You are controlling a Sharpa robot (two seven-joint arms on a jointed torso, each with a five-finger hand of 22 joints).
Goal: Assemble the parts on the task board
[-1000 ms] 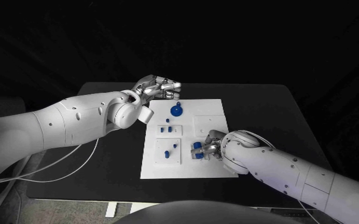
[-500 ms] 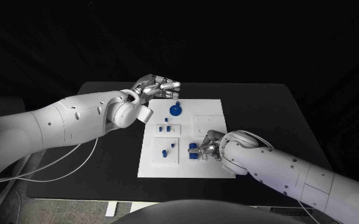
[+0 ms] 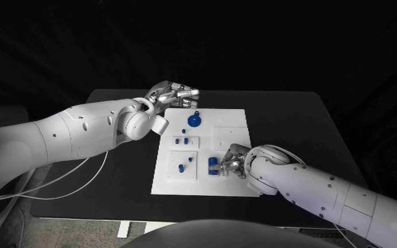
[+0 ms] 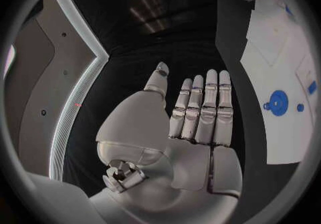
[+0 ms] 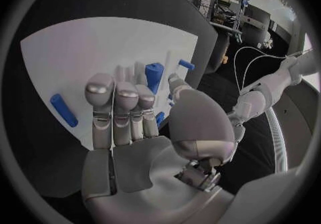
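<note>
We judge the assembly partly done: on the task board (image 3: 232,126), lying mid-counter (image 3: 281,110), a round blue part (image 3: 194,121) sits at the far end and small blue pieces (image 3: 186,141) stand in the left plates, while a loose blue peg (image 5: 64,110) lies unplaced. Our right hand (image 3: 232,163) works at the near right, fingers beside an upright blue part (image 5: 154,76); whether it grips we cannot tell. Our left hand (image 3: 174,96) hovers spread and empty at the far left corner, blocking nothing.

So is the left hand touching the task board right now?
Apart. In the left wrist view the left hand is spread open over black table, with a dark strip between its fingers and the task board.
</note>
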